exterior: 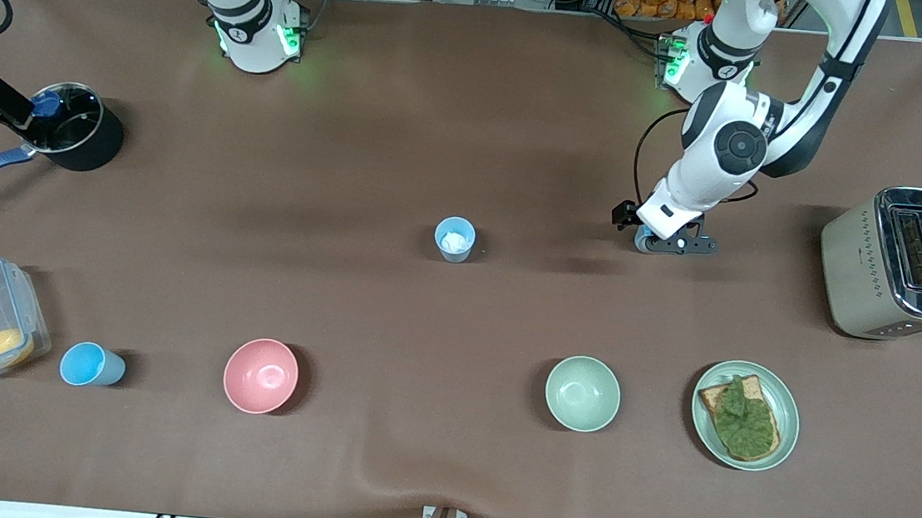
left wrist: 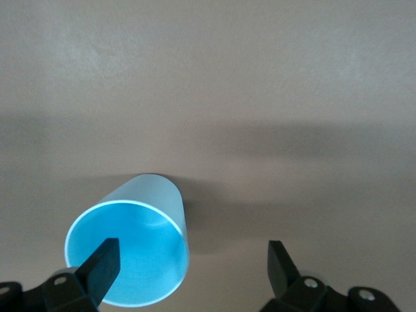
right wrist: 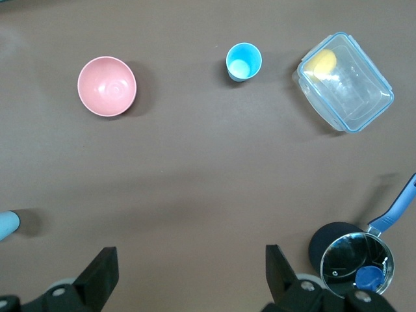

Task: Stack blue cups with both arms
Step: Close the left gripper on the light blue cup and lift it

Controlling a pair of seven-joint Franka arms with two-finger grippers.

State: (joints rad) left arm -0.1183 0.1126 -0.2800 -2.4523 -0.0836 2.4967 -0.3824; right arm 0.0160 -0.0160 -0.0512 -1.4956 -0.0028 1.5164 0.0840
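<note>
While both grippers gape empty, the left gripper (left wrist: 192,257) faces a light-blue cup (left wrist: 133,250), brighter blue inside.

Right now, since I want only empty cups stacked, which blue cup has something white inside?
The blue cup at mid-table holds a white bit; the cup beside the clear container is plain blue inside.
</note>
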